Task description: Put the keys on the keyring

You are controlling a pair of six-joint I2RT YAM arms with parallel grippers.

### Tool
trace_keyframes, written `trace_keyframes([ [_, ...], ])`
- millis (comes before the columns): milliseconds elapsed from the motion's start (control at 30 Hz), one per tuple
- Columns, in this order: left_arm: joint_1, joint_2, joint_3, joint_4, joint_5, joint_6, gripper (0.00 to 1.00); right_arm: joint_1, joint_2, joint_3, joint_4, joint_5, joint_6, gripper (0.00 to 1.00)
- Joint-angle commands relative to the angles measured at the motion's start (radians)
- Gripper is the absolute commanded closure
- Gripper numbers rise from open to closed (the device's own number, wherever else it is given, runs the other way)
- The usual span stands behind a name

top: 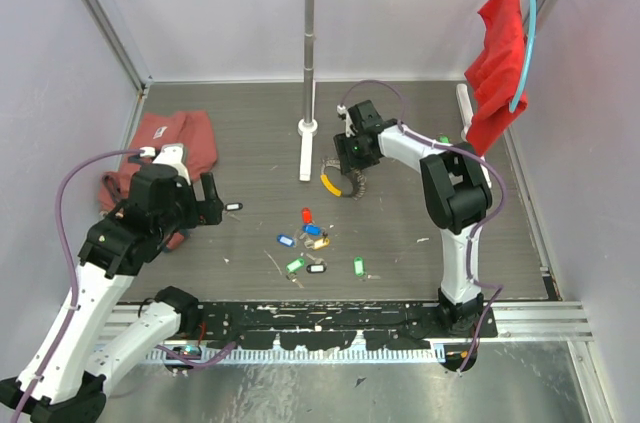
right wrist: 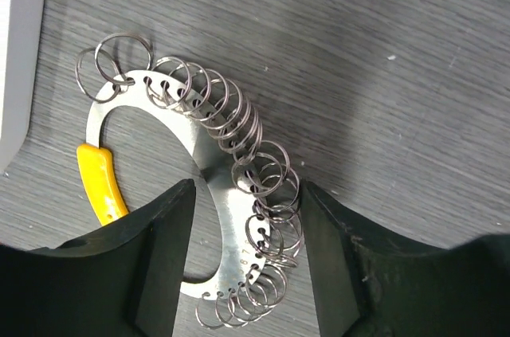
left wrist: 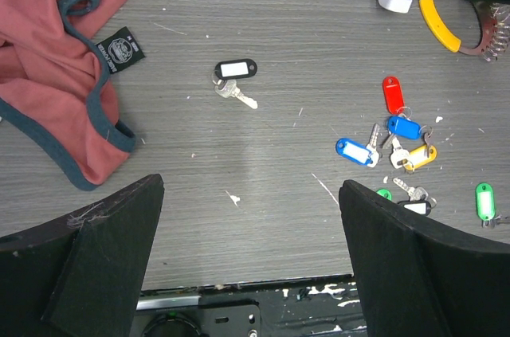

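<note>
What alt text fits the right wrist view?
The right hand, black fingers apart, straddles a flat silvery metal keyring lined with small wire loops and a curved yellow section, lying on a grey wood-grain table. A white bar runs along the left edge.

White-shelled left arm (top: 75, 313) and right arm (top: 458, 263) carry bulky black joint housings; a lilac cable (top: 60, 213) trails each. Matte black wedge fingers (left wrist: 103, 265) look scuffed, dusty.

The keys (top: 312, 241) lie scattered before the keyring (top: 345, 183).
</note>
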Motion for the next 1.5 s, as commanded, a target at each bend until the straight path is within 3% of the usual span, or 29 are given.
trace_keyframes([
  [0, 0.003, 0.003, -0.015, 0.029, -0.004, -0.001, 0.02, 0.014, 0.014, 0.055, -0.007, 0.025, -0.021, 0.42],
  [367, 0.003, 0.032, -0.009, 0.016, -0.031, -0.002, 0.02, 0.021, 0.004, 0.051, 0.001, 0.066, -0.017, 0.75],
  [500, 0.004, 0.016, -0.01, 0.017, -0.037, -0.004, 0.02, 0.027, -0.054, 0.025, 0.014, 0.085, -0.007, 0.94],
  [667, 0.003, -0.013, -0.014, 0.023, -0.03, -0.002, 0.02, 0.045, -0.159, -0.027, 0.03, 0.124, 0.004, 0.99],
  [1233, 0.003, -0.018, -0.013, 0.012, -0.035, 0.006, 0.02, 0.101, -0.527, -0.132, -0.064, 0.183, 0.038, 0.99],
  [1467, 0.003, -0.078, -0.012, 0.063, 0.111, -0.01, 0.02, 0.182, -0.719, -0.156, -0.129, 0.253, 0.04, 0.99],
])
